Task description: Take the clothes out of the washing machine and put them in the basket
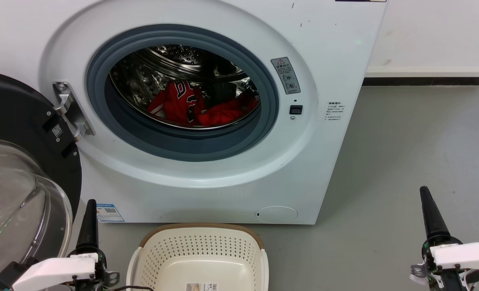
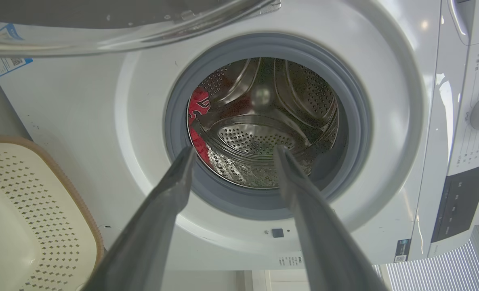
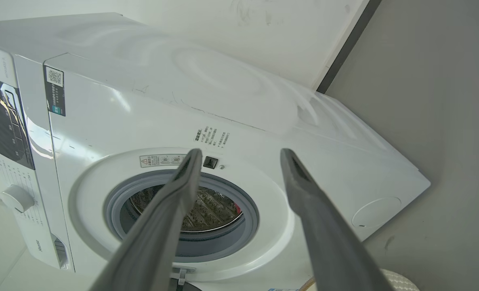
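Clothes [image 1: 199, 107]: red heap, bottom of drum [image 1: 175, 56], washing machine [image 1: 324, 60], door [image 1: 17, 121] open. Basket [image 1: 201, 242]: floor [image 1: 405, 161], near machine front, empty. Left gripper [image 2: 234, 148], right gripper [image 3: 241, 150]: jaws wide, holding nothing. Advice: reach past gasket [image 1: 183, 145], pinch thick fold.

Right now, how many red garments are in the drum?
2: a lettered jersey lying left in the drum, a second red garment beside it on the right. Others may be hidden underneath.
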